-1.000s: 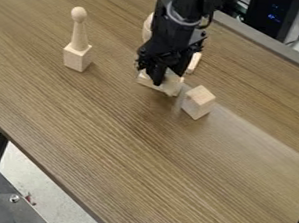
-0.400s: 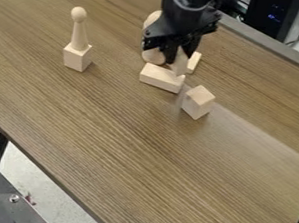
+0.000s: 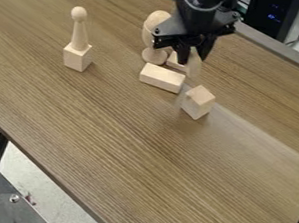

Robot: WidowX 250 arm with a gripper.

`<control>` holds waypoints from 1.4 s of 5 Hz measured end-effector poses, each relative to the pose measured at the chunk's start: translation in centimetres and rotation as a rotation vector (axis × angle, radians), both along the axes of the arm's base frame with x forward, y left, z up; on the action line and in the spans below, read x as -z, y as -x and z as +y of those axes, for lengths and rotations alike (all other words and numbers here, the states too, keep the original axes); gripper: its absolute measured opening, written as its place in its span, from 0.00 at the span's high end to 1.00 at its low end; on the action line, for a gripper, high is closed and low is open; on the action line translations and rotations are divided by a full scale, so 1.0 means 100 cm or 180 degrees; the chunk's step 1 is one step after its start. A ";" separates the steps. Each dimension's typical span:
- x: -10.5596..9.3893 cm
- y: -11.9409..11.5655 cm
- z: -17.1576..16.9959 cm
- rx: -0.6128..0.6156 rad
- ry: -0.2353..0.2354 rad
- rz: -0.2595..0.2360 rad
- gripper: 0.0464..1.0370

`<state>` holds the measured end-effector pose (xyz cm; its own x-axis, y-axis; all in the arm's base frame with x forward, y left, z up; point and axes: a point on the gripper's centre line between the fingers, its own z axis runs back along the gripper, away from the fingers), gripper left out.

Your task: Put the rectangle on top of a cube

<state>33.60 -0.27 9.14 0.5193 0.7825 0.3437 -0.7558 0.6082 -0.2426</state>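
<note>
1. The rectangle (image 3: pixel 162 78) lies behind and left of the cube (image 3: pixel 198 102).
2. Behind the cube, the gripper (image 3: pixel 192 60) seems part-closed on a pale piece (image 3: pixel 194 66).
3. Lowering this piece crookedly could topple the cube.

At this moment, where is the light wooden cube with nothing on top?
In the camera view, the light wooden cube stands right of centre on the brown table, just right of and below the pale rectangular wooden block.
</note>
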 end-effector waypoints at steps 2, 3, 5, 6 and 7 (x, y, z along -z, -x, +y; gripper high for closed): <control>0.003 0.014 -0.015 0.0362 -0.0015 0.0088 0.77; 0.005 0.021 -0.019 0.0513 0.0002 0.0240 0.77; 0.009 0.023 -0.032 0.0753 0.0049 0.0335 0.77; 0.014 0.019 -0.038 0.0821 0.0098 0.0389 0.77; 0.021 0.016 -0.045 0.0929 0.0088 0.0463 0.77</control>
<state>31.99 -4.78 7.00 0.7651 0.6014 0.2301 -0.5785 0.7990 -0.1642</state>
